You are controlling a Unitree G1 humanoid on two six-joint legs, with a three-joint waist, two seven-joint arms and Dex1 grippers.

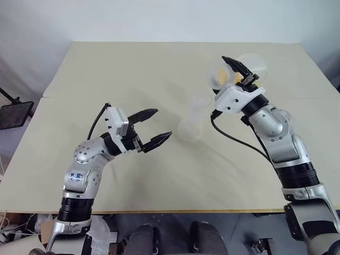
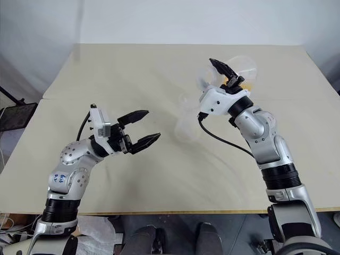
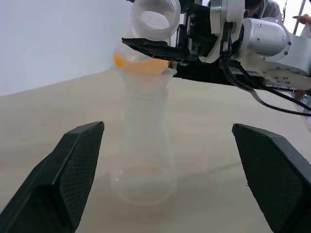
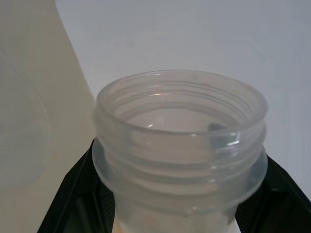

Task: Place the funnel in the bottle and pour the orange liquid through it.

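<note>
No readable brand or label anywhere, the clear vessels are unmarked; there's some blue scribble on the left arm's silver elbow housing but it can't be made out.

The right gripper [image 1: 240, 70] is clamped around the neck of a large clear plastic flask with a threaded mouth [image 4: 180, 141], tipped over sideways above the table. Some translucent orange liquid [image 1: 220, 78] sits inside the flask right by the black fingers. Just below that gripper, the tall slim transparent bottle [image 3: 144, 145] stands upright on the table with the small clear plastic funnel [image 3: 146, 73] sitting in its mouth, and an orange band shows in the flask behind the funnel. A faint orange tint shows at the bottle's base.

The left gripper [image 1: 151, 127] is spread wide and holds nothing, its two black fingers [image 3: 73, 170] pointing at the bottle from the side, near it but not touching.

The surface is a pale beige tabletop [image 1: 133, 69], with a plain white wall behind it and grey floor around.
</note>
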